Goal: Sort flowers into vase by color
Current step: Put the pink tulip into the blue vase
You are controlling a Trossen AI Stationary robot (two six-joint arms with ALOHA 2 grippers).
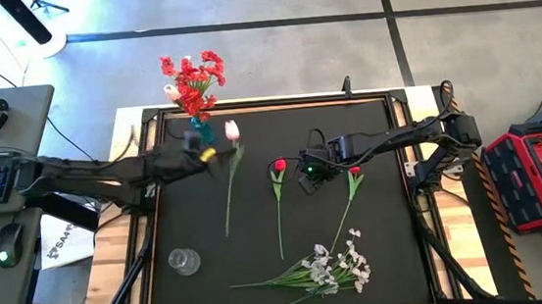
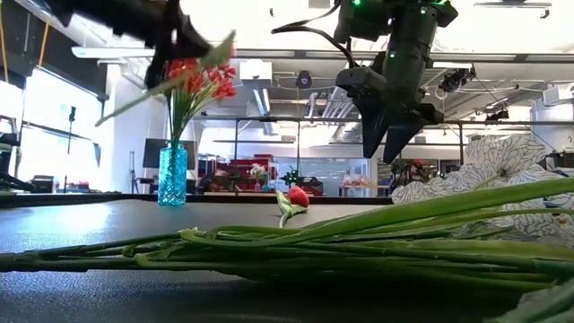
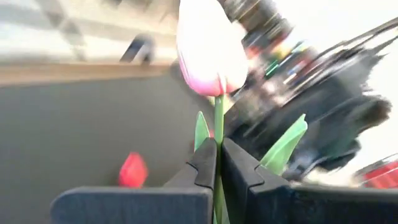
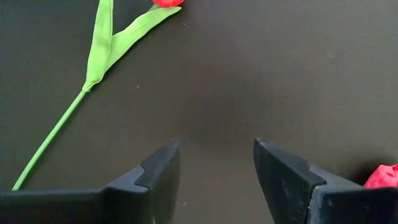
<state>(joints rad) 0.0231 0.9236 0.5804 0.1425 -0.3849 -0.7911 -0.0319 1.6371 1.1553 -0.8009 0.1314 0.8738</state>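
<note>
Pink tulip point(image 3: 211, 53) pinched by its stem in the left tool point(image 3: 219, 163), lifted near the blue vase point(image 1: 199, 131) of red blooms, seemingly meant for that vase; right tool point(image 4: 216, 163) hangs wide above the surface point(image 1: 375, 212).

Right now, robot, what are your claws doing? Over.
Left gripper shut on pink tulip's green stem. Right gripper open, empty, above black table between two red tulips. Nothing blocking blue glass vase.
</note>
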